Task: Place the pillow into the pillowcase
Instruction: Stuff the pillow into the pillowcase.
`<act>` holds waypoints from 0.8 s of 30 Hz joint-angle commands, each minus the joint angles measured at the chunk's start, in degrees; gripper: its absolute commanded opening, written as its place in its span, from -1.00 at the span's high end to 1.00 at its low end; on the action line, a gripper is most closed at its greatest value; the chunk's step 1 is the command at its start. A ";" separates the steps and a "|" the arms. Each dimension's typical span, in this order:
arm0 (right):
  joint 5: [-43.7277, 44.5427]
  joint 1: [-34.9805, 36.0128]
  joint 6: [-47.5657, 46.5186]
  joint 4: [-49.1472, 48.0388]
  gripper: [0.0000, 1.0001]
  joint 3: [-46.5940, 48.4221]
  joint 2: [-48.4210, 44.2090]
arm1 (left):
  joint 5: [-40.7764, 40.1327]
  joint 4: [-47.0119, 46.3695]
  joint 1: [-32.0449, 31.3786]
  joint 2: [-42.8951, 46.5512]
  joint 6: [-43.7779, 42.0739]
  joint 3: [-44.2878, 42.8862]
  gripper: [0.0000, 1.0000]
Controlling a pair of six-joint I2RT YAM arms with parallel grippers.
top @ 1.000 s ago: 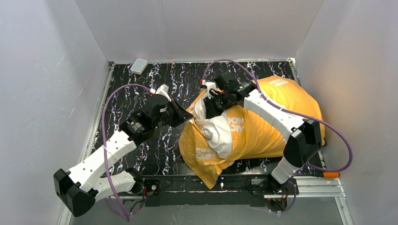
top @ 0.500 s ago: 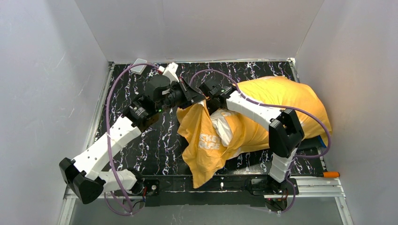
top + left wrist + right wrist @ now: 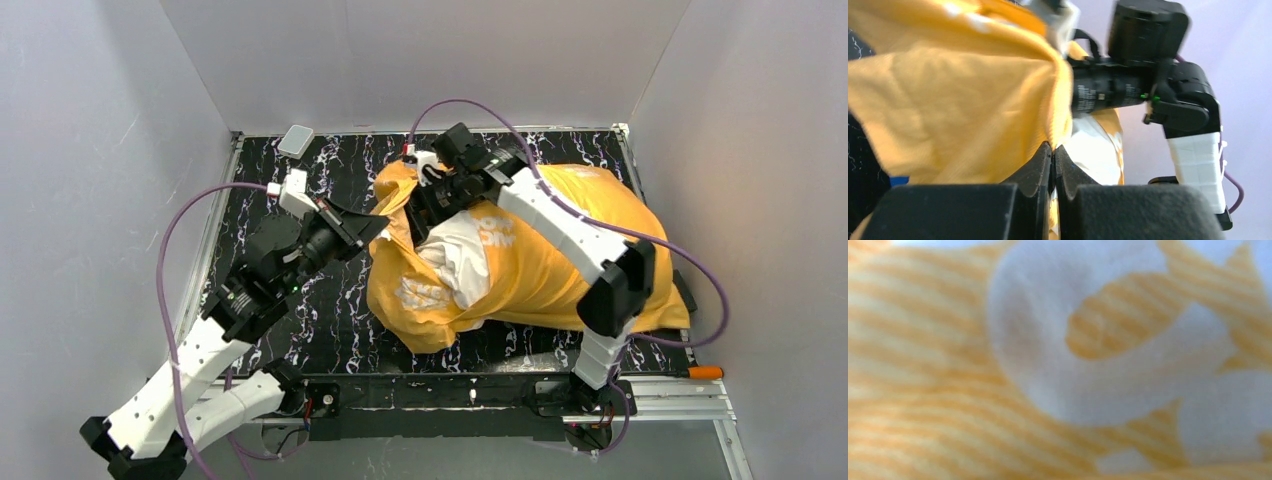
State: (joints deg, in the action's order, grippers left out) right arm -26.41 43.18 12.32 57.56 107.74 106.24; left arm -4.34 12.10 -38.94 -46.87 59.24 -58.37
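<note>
One patch of the white pillow shows in the mouth of the pillowcase. The rest of the plump bulk is under the orange-yellow cloth. Your left gripper is fully closed and pinches the edge of the pillowcase at this mouth. In the left wrist view its tips meet on a fold of the cloth, and the pillow lies just beyond them. Your right gripper is down at the far side of the mouth, against the cloth, with the bare pillow patch just below it. Its own camera gives you only blurred orange fabric with white print, so you cannot tell how wide it stands. All of this lies on the black marbled table.
</note>
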 commanded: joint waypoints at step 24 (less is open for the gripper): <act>-3.42 -6.88 1.58 12.93 -0.59 -0.08 -10.24 | 1.69 3.48 0.97 -6.15 -10.42 -17.14 0.08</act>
State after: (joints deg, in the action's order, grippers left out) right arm -32.03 38.24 13.63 58.89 105.25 95.74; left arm -8.05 10.39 -38.74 -48.64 55.29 -66.32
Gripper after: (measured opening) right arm 0.791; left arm 0.249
